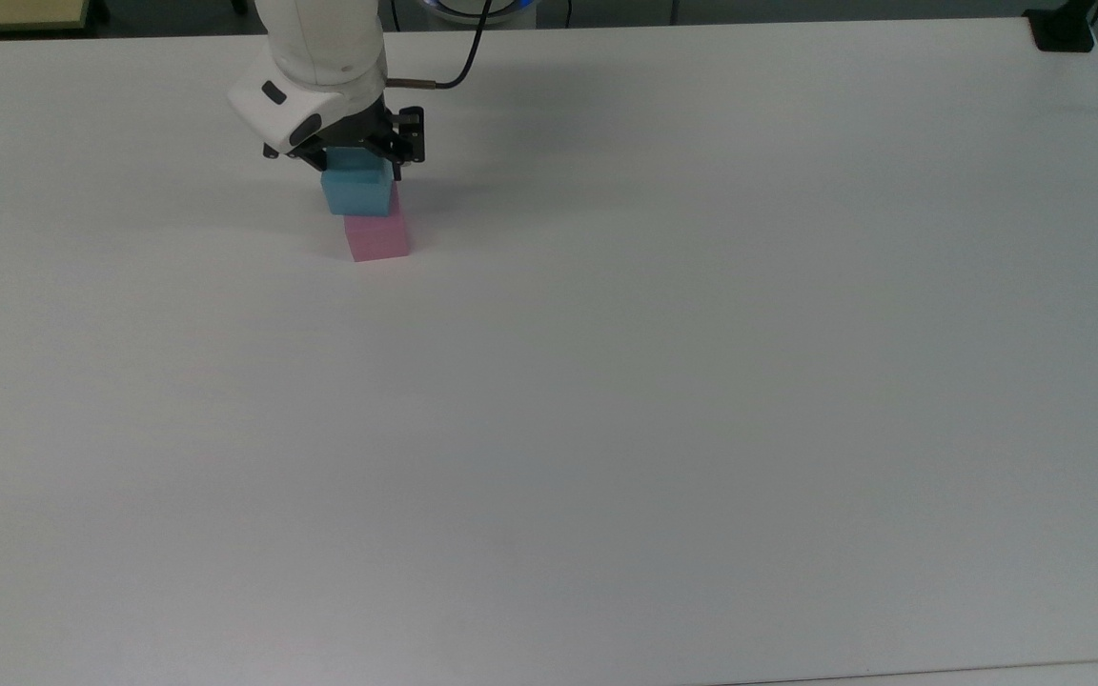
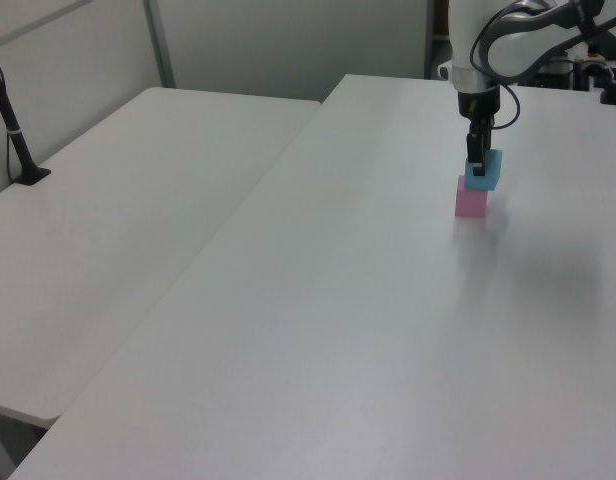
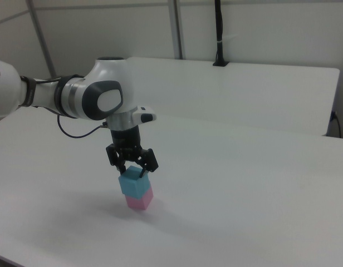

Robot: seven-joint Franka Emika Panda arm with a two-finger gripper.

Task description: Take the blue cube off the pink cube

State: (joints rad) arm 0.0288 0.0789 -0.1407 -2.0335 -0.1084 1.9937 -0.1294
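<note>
In the upper left of the top view, the blue cube [image 1: 357, 191] sits stacked on the pink cube [image 1: 377, 237] on the bench [image 1: 663, 381]. The end effector [image 1: 355, 158] is directly above, its spread fingers straddling the blue cube's top, apparently not yet clamped.

Top view high overhead, left and right views seemingly opposite obliques, all sharing the table [image 1: 701, 381].

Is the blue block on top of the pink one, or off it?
On. The blue cube sits directly on the pink cube.
</note>
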